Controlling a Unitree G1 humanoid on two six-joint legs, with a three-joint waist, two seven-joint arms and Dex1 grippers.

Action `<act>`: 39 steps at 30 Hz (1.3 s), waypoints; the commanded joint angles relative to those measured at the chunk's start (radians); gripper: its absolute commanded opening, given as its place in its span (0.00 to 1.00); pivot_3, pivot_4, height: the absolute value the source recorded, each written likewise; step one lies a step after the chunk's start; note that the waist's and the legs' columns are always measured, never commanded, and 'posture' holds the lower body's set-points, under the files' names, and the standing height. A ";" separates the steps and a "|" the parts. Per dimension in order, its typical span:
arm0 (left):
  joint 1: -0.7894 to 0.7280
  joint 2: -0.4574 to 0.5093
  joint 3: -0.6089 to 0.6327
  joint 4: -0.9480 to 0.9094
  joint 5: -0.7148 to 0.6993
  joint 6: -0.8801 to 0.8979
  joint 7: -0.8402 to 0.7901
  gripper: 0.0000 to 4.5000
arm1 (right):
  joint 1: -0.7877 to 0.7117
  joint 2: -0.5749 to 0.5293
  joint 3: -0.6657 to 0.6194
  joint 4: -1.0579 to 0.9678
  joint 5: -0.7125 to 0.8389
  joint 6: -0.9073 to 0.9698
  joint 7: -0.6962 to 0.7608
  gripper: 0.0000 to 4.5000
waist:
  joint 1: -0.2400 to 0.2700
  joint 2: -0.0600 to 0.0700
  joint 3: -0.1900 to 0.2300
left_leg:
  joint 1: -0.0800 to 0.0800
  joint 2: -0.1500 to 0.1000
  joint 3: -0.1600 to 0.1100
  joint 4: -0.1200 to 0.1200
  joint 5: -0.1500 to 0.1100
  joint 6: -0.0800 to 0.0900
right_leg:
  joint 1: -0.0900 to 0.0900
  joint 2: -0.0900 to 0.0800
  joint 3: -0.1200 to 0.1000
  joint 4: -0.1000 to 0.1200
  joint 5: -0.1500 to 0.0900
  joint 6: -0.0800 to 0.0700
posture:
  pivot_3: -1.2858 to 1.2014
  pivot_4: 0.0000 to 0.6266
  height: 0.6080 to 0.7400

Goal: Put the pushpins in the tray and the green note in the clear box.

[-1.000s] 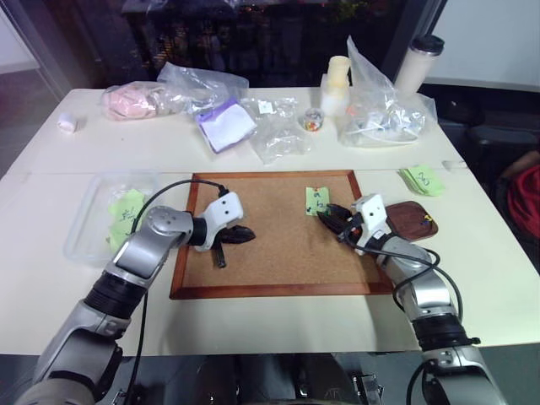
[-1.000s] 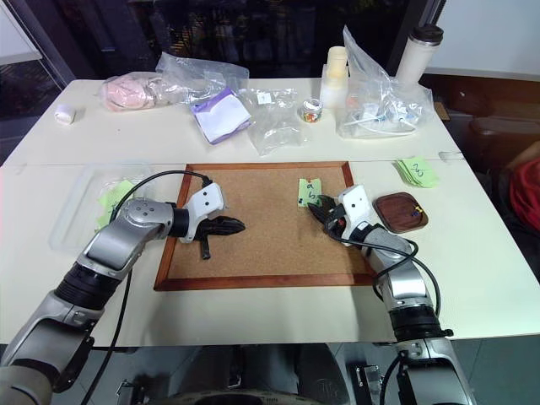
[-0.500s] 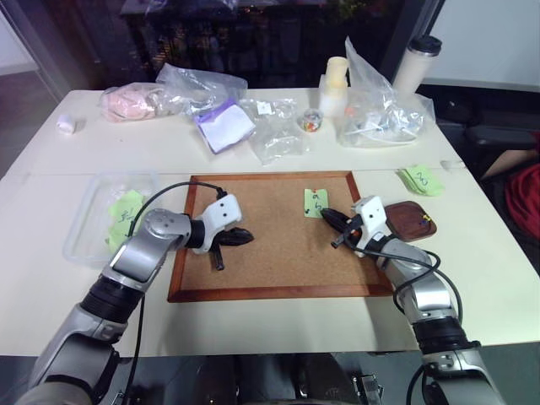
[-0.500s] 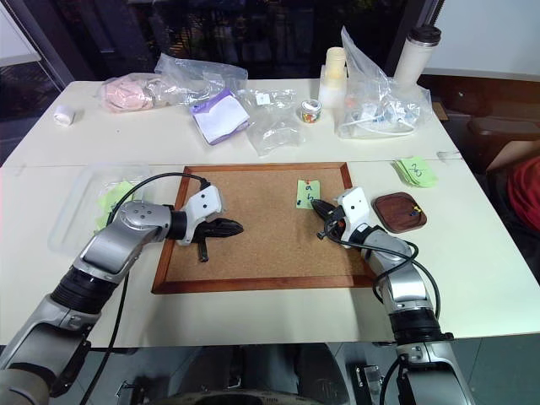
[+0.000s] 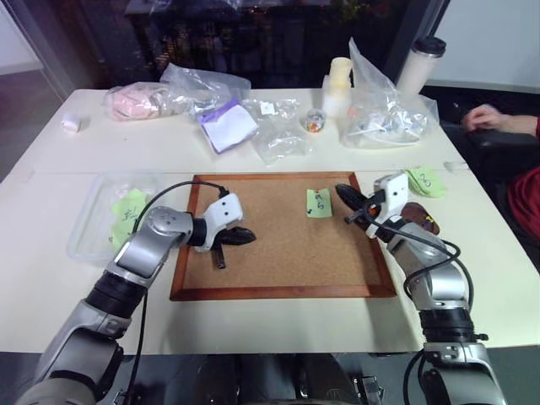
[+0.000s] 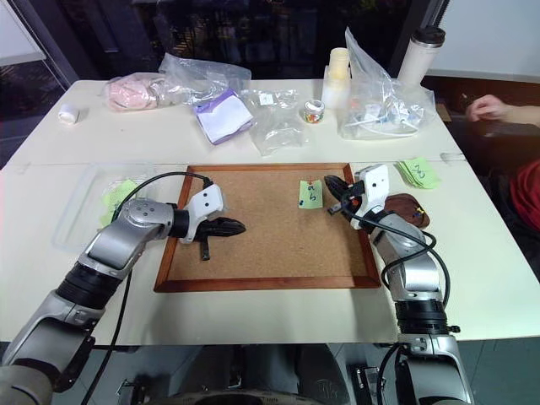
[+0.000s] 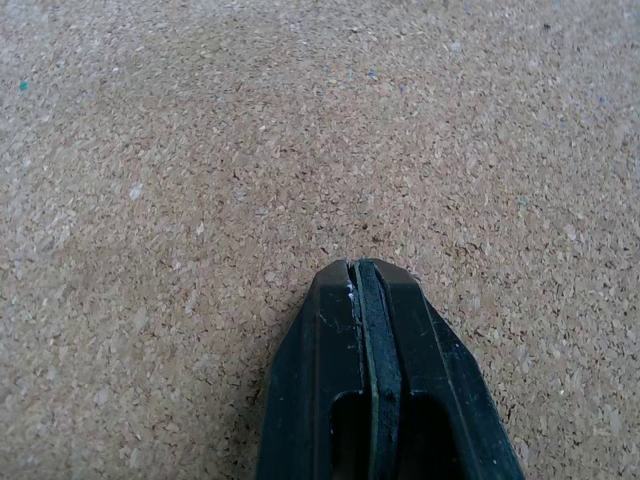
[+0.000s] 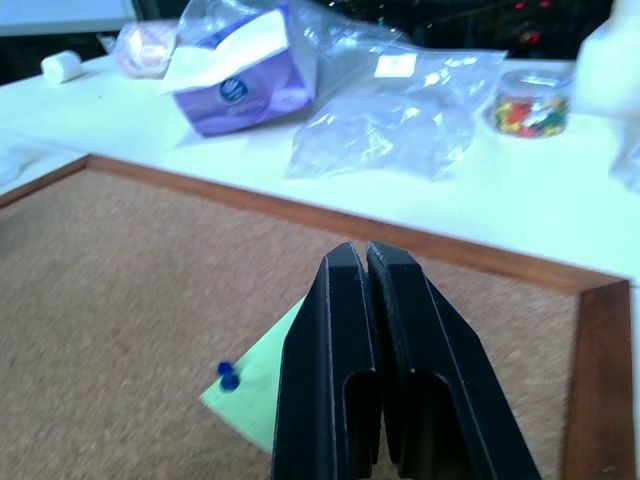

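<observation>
The green note lies on the corkboard, with a blue pushpin stuck in its corner. My right gripper hovers just right of the note, raised off the cork. Its fingers are shut and I see nothing between them. Behind its wrist sits the dark tray, partly hidden. At the table's left is the clear box, holding green notes. My left gripper rests shut on the cork's left part, its fingertips pressed together and empty.
A green note stack lies right of the board. Along the back are crinkly plastic bags, a purple-and-white pack, a small jar of coloured pins, a tumbler and a pink bundle. A person's hand rests at the far right.
My right gripper has lifted off the cork and moved right, away from the note's lower corner. A person's hand has appeared at the far right. The left arm has stayed put.
</observation>
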 commanded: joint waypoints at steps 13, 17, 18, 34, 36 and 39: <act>0.025 -0.016 -0.028 0.068 0.055 0.013 0.036 0.00 | 0.151 -0.096 -0.220 -0.283 0.090 0.189 -0.174 0.00 | 0.005 0.001 0.000 | 0.000 -0.001 -0.001 0.000 0.000 0.000 | 0.001 -0.002 0.000 -0.001 0.000 0.000 | 0.52 0.24 0.95; 0.022 -0.023 0.006 0.059 0.037 -0.005 0.048 0.00 | 0.224 -0.160 -0.247 -0.260 0.023 0.192 -0.216 0.00 | 0.002 0.001 0.000 | 0.000 -0.001 -0.001 0.000 0.000 0.000 | 0.001 -0.002 0.000 -0.001 0.000 0.000 | 0.52 0.24 0.95; 0.024 -0.027 0.014 0.056 0.029 -0.014 0.046 0.00 | 0.237 -0.164 -0.250 -0.252 0.017 0.187 -0.215 0.00 | 0.002 0.001 -0.001 | 0.000 -0.001 -0.001 0.000 0.000 0.000 | 0.001 -0.001 0.000 -0.001 0.000 0.000 | 0.52 0.24 0.95; 0.042 -0.026 0.022 0.057 0.030 -0.038 0.039 0.00 | 0.232 -0.174 -0.235 -0.081 -0.070 0.119 -0.210 0.53 | 0.001 0.002 -0.001 | 0.000 -0.001 -0.001 0.000 0.000 0.000 | 0.001 -0.001 0.000 -0.001 0.000 0.000 | 0.52 0.24 0.95; 0.040 -0.027 0.022 0.062 0.031 -0.040 0.039 0.00 | 0.230 -0.176 -0.238 -0.079 -0.067 0.119 -0.209 0.75 | 0.001 0.002 -0.001 | 0.000 -0.001 -0.001 0.000 0.000 0.000 | 0.001 -0.001 0.000 -0.001 0.000 0.000 | 0.52 0.24 0.95; 0.037 -0.029 0.021 0.068 0.033 -0.043 0.039 0.00 | 0.231 -0.175 -0.246 -0.084 -0.061 0.118 -0.210 0.99 | 0.001 0.002 -0.001 | 0.000 -0.001 -0.001 0.000 0.000 0.000 | 0.001 -0.001 0.000 -0.001 0.000 0.000 | 0.52 0.24 0.95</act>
